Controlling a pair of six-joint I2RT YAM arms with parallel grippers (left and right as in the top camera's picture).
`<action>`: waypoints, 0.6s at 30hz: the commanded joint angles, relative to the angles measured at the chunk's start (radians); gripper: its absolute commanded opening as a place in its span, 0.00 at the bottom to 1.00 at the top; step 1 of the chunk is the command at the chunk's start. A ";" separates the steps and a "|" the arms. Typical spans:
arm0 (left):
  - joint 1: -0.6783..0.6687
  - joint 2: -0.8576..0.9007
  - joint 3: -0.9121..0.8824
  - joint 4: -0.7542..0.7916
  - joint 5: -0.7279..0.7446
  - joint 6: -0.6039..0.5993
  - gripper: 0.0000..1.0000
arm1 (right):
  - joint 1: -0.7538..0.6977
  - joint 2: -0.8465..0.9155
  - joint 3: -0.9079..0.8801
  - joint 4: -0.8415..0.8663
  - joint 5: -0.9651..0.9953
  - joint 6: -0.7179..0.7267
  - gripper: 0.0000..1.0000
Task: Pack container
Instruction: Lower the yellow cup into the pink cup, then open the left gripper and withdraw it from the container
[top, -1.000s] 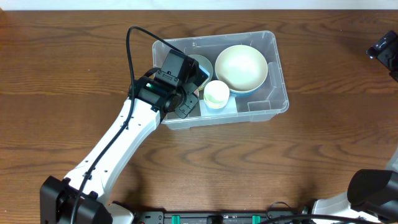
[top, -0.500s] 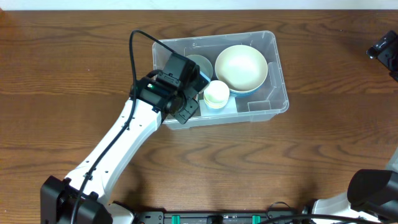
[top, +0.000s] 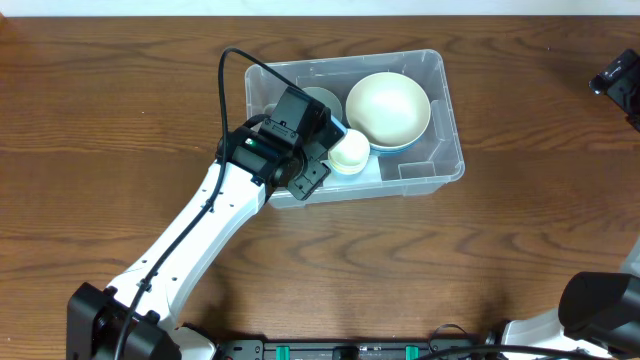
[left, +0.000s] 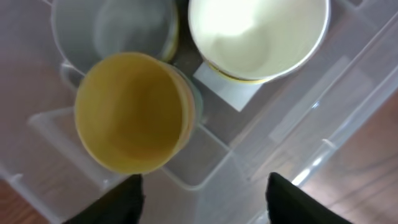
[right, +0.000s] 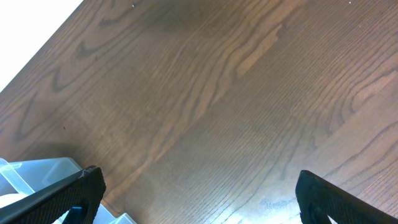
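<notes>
The container (top: 440, 120) is a clear rectangular bin at the table's back centre. In it lie a large cream bowl (top: 388, 108), a small white cup (top: 350, 152) and a grey bowl (top: 318, 98). My left gripper (top: 320, 155) hovers over the bin's left end. In the left wrist view a yellow cup (left: 130, 111) stands upright on the bin floor beside the white cup (left: 258, 37) and the white label (left: 227, 92). The left gripper (left: 202, 202) is open just above the yellow cup, touching nothing. My right gripper (right: 199, 199) is open over bare wood.
The bin's right end (top: 425, 165) holds nothing. A corner of the bin (right: 31, 174) shows at the lower left of the right wrist view. Part of the right arm (top: 620, 80) sits at the table's far right edge. A black cable (top: 228, 75) loops above the left arm.
The left arm has shifted a little to the right over the bin's left end, and its jaws have come apart. The right arm has not moved.
</notes>
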 joint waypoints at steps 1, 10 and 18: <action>0.009 -0.014 0.013 0.013 -0.048 -0.001 0.71 | -0.001 0.005 -0.001 -0.001 0.000 0.014 0.99; 0.087 -0.050 0.014 0.026 -0.047 -0.163 0.81 | -0.001 0.005 -0.001 -0.001 0.000 0.014 0.99; 0.097 -0.296 0.046 -0.012 -0.047 -0.256 0.90 | -0.001 0.005 -0.001 -0.001 0.000 0.014 0.99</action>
